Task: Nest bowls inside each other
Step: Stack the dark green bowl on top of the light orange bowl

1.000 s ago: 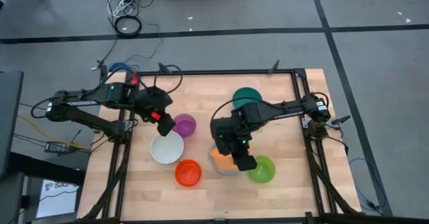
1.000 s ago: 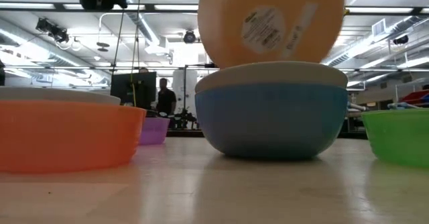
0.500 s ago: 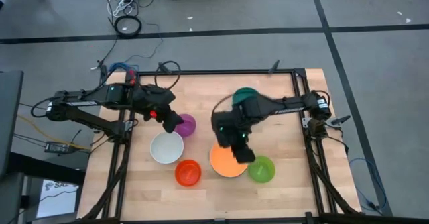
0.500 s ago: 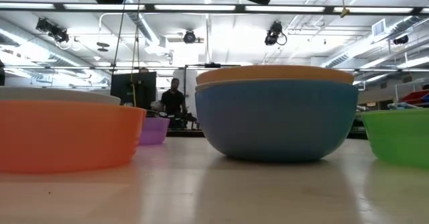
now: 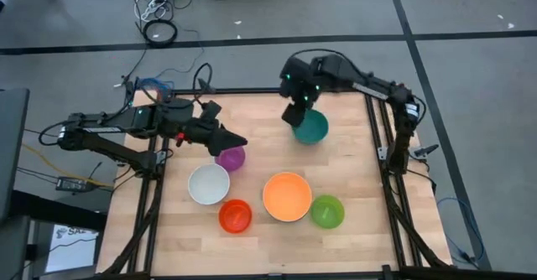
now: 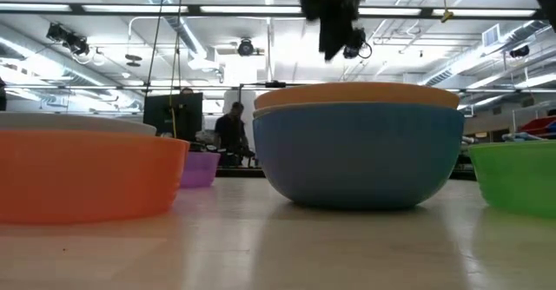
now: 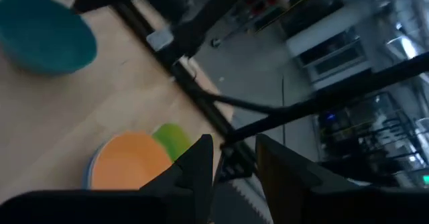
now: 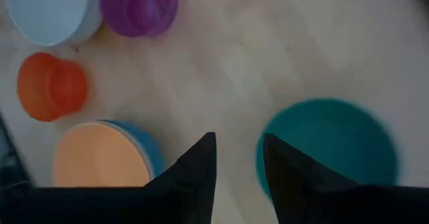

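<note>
An orange bowl point(image 5: 288, 196) sits nested in a blue bowl point(image 6: 360, 155) near the table's middle front. Around it stand a green bowl point(image 5: 327, 211), a red-orange bowl point(image 5: 236, 216), a white bowl point(image 5: 209, 184) and a purple bowl point(image 5: 232, 158). A teal bowl point(image 5: 312, 127) rests on its base at the far side. My right gripper point(image 5: 296, 115) hangs part open well above the teal bowl's left rim, pointing steeply down, fingers point(image 8: 201, 167) empty. My left gripper point(image 5: 237, 140) is part open and empty, raised nearly level above the purple bowl.
A black frame point(image 5: 376, 137) runs along the table's sides and far edge. Bare wood lies between the teal bowl and the orange stack, and at the table's right. A person point(image 6: 230, 129) stands in the room beyond the table.
My right gripper has let go of the orange bowl, which dropped level into the blue stack. The gripper then swung quickly toward the far edge and now stands over the teal bowl. My left gripper has risen a little and tipped up from pointing down to nearly level.
</note>
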